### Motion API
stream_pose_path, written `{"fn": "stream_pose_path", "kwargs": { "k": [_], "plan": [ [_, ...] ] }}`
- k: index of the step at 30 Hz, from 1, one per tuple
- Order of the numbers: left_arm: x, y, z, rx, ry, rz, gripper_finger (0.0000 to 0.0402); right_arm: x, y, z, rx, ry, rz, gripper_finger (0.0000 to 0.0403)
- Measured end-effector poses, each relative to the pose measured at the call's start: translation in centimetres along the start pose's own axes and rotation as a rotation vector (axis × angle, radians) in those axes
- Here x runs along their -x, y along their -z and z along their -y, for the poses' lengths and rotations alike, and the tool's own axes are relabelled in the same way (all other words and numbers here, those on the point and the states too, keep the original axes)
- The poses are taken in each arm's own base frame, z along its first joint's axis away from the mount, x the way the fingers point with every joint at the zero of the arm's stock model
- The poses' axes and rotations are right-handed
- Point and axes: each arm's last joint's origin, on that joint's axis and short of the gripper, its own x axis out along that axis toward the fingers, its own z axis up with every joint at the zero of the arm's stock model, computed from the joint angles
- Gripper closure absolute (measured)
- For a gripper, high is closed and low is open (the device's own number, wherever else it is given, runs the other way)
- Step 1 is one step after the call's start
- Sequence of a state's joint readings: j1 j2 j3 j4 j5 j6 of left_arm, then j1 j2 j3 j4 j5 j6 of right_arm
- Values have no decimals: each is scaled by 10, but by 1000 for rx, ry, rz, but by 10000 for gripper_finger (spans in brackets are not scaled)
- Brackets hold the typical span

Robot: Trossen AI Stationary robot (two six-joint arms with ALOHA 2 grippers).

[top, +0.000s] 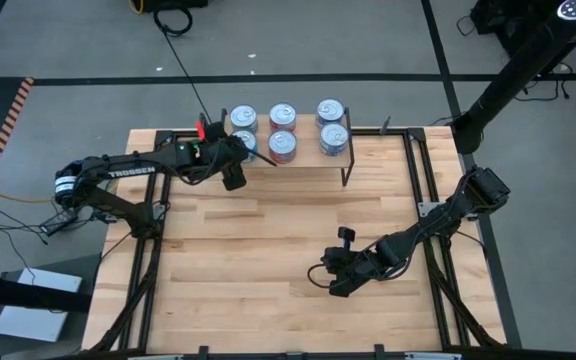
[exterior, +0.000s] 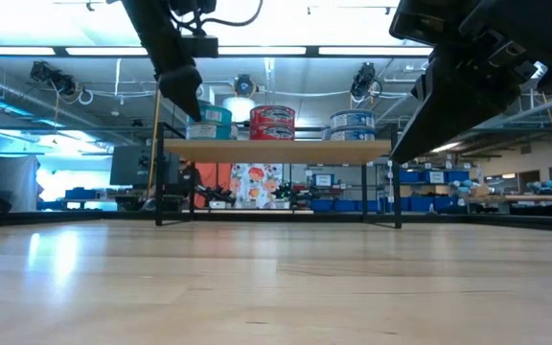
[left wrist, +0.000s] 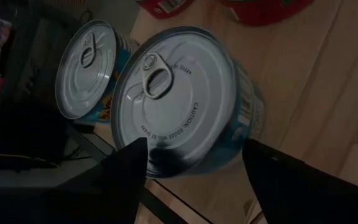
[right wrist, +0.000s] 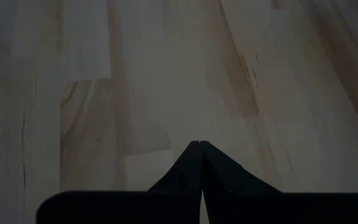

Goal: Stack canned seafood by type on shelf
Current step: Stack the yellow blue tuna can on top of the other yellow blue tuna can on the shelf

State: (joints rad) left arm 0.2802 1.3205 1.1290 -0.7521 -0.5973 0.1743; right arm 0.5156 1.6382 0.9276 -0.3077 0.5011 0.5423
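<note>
So on the left side we've got the left gripper (top: 236, 172) up at the near-left corner of the shelf (top: 313, 170), fingers spread wide with a teal can (left wrist: 179, 102) sitting between them in the left wrist view. We can't tell if the fingers actually touch the tin. Our guess is the arm is either about to close on it or is hovering over it after a placement, since that can sits at the edge nearest the arm.

The shelf itself is acting as the container here. In the high view we count six silver lids (top: 282, 114) on it, in three columns. The low view sorts them nicely: teal tins (exterior: 211, 122) on the left, red tins (exterior: 272, 123) stacked in the middle, blue tins (exterior: 353, 125) on the right. So the grouping by type looks pretty far along, we'd say. A second teal can (left wrist: 86, 68) sits just beside the one between the fingers.

Over on the right, the right gripper (top: 334, 283) hangs low over the bare tabletop (top: 268, 250), well apart from the shelf, fingers pressed together and holding nothing. It seems parked. We don't see any loose tins on the table.
</note>
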Motion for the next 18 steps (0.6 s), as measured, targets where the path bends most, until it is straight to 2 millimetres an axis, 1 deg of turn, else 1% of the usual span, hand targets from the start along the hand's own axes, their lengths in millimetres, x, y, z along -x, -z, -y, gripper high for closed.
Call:
{"fn": "stream_pose_path", "kwargs": {
  "k": [4,7,13,18],
  "plan": [
    [0,0,0,2,-2,-1,135,0,0,0,-3,-3,-1,389],
    [3,-1,4,-10,4,12,135,0,0,0,-3,-4,-2,389],
    [14,-5,19,-5,40,62,135,0,0,0,-3,-5,-2,388],
    [13,-7,36,50,57,147,137,0,0,0,-4,-5,-1,388]
  ]
}}
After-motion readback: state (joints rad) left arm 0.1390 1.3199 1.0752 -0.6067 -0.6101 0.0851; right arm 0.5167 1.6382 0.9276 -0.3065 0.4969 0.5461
